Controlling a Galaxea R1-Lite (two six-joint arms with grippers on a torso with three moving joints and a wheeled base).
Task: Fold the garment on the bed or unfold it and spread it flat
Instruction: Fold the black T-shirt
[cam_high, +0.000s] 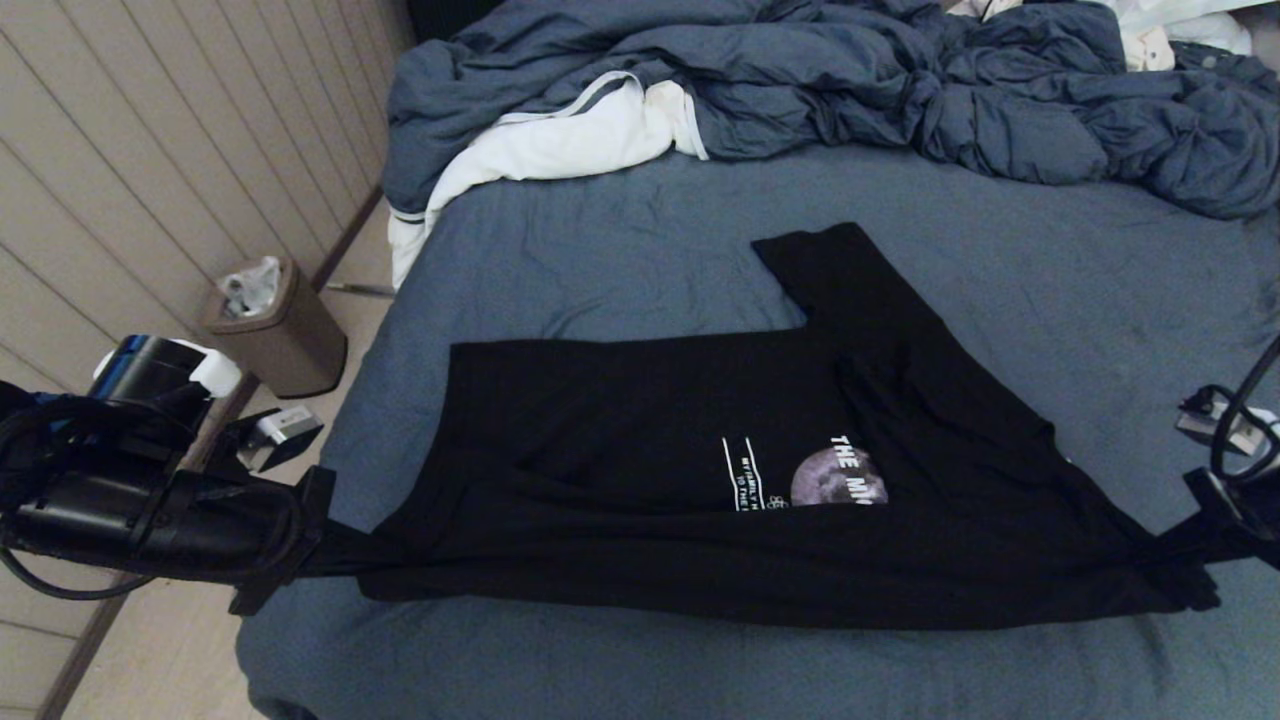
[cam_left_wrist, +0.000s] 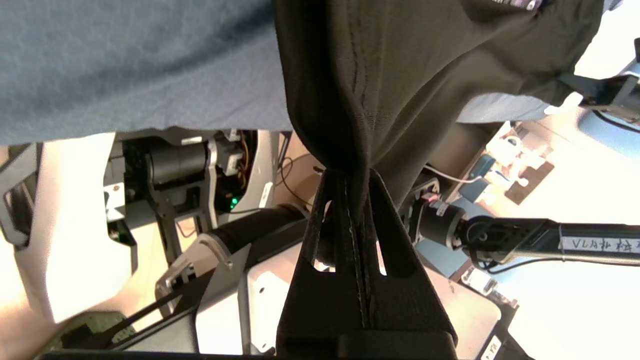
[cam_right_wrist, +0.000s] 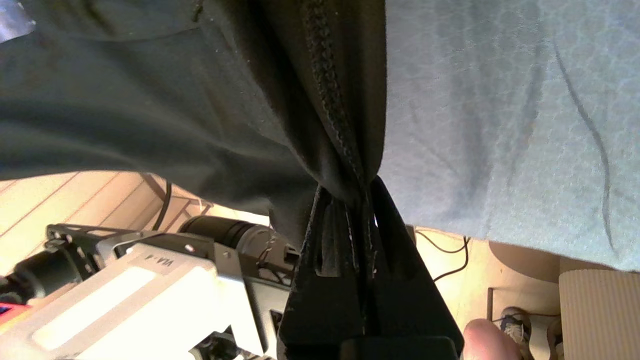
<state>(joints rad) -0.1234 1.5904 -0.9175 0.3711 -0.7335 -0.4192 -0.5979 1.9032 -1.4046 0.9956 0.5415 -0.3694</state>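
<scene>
Black arms, looped cables, wedge-shaped black left hand (cam_left_wrist: 357, 180).

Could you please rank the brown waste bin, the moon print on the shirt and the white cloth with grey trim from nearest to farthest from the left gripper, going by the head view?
From the left gripper, shut on the black T-shirt:
1. Brown waste bin, on the floor beside the bed.
2. White cloth with grey trim, at the bed's far left.
3. Grey moon print, on the chest, toward the right; nearly ties with the cloth.

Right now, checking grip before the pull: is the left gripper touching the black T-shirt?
Touching. The left wrist view shows the left gripper shut on the black T-shirt, fabric bunched between its jaws.
</scene>
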